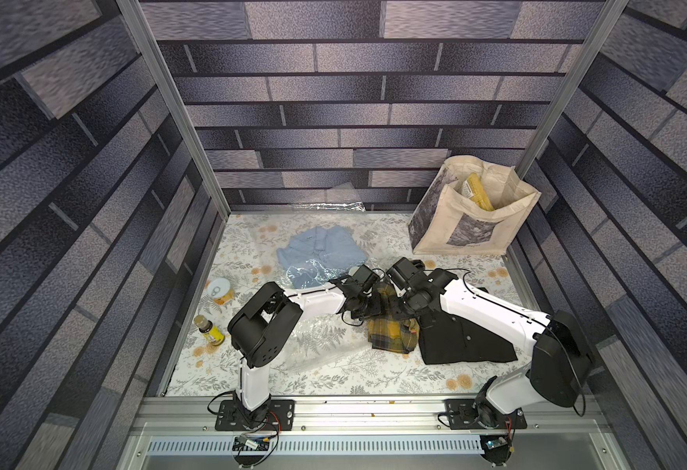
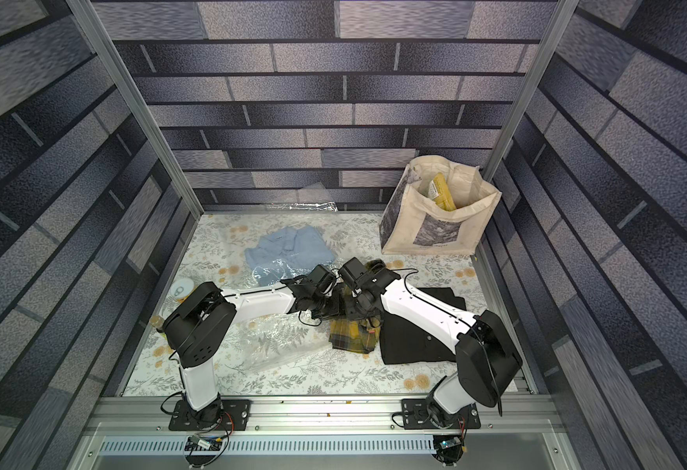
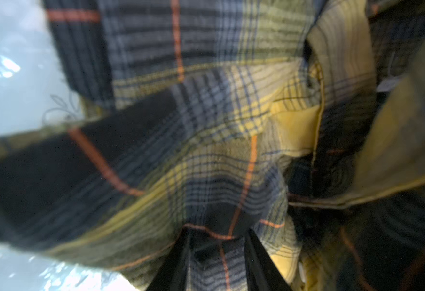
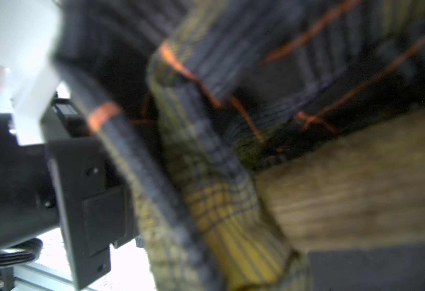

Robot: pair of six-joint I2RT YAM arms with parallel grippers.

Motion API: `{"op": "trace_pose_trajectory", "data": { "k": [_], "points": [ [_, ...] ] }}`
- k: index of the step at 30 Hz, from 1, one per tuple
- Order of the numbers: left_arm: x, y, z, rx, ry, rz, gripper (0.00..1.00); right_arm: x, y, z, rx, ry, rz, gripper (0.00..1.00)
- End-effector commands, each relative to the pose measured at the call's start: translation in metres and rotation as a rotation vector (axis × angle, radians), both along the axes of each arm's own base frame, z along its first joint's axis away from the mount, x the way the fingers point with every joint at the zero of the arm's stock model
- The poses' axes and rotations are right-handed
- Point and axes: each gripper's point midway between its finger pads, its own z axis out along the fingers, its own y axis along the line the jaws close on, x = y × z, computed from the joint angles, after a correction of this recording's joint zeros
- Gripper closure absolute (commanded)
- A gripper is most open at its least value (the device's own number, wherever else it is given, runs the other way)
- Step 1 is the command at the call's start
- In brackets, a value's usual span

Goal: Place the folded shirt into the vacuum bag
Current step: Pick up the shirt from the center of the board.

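Yellow-and-navy plaid shirt (image 1: pixel 392 331) lies bunched near the middle of the table (image 1: pixel 374 378), its upper part standing up between the two grippers. Both arms reach inward from the front rail, elbows out and wrists bent down, meeting over the shirt.

The left gripper (image 1: pixel 365 311) is part open around a loose fold of plaid, which shows between its two black fingers (image 3: pixel 173 262) in the left wrist view. The right gripper (image 1: pixel 402 302) is closed. Plaid crowds its wrist view and hides the fingers, so I cannot tell whether it pinches cloth.

The vacuum bag (image 1: pixel 317 344), clear crinkled plastic, lies flat just beside the shirt on the left arm's side, partly under the left forearm. A second patch of clear plastic (image 1: pixel 311 273) covers part of the light blue shirt (image 1: pixel 321 250) farther back.

Three shirts in all, counting the black shirt (image 1: pixel 466 342) under the right arm. One tote bag (image 1: pixel 472 228), one can (image 1: pixel 220 291), one bottle (image 1: pixel 209 330).
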Motion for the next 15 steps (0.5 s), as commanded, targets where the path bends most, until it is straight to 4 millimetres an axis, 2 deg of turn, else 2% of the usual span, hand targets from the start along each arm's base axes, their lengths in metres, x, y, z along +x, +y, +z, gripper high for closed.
{"op": "trace_pose_trajectory", "data": {
  "k": [1,2,4,7,11,15],
  "points": [
    [0.0,0.007,-0.007,-0.007,0.011,0.019,0.62,-0.012,0.021,-0.017,0.085,0.088,0.014,0.92],
    [0.002,0.009,-0.005,-0.011,0.006,0.021,0.62,-0.019,0.016,-0.031,0.063,0.121,0.015,0.91],
    [0.005,0.014,0.0,-0.011,-0.003,0.026,0.61,-0.019,0.016,-0.04,0.057,0.13,0.009,0.84],
    [0.009,0.034,0.01,0.021,-0.009,0.047,0.59,-0.018,0.009,-0.051,0.013,0.127,-0.001,0.65],
    [0.014,0.071,0.032,0.08,-0.029,0.076,0.57,-0.019,0.003,-0.055,-0.02,0.126,0.011,0.37],
    [0.015,0.099,0.051,0.105,-0.048,0.095,0.56,-0.019,-0.005,-0.052,-0.098,0.113,0.042,0.2]
  ]
}}
